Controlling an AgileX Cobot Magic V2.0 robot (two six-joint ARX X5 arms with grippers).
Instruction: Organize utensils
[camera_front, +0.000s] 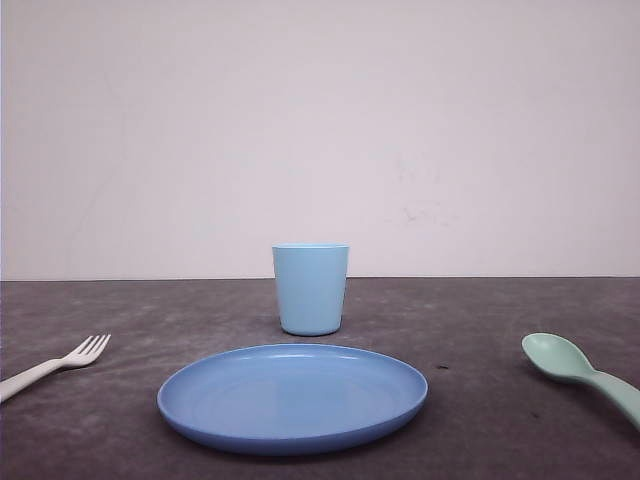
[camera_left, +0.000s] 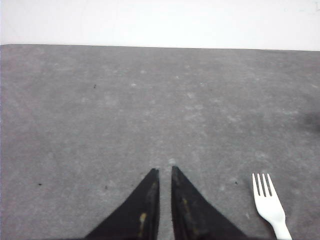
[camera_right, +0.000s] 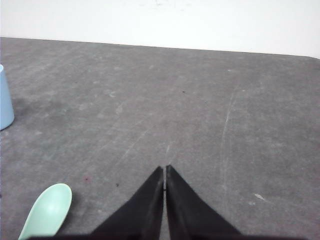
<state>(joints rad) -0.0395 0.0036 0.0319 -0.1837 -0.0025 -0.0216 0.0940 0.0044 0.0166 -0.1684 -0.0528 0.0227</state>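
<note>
fork (camera_front: 60, 362): lies flat, left of the plate (camera_front: 292, 395), free to grab.
spoon (camera_front: 580, 372): flat on the right.
left claw (camera_left: 164, 171): nearly closed, holds nothing.
right claw (camera_right: 165, 169): closed, holds nothing.

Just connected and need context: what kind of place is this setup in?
Probably a lab tabletop staged as a mock place setting: a blue plate, cup, fork and spoon on a dark grey table against a blank white wall.
</note>
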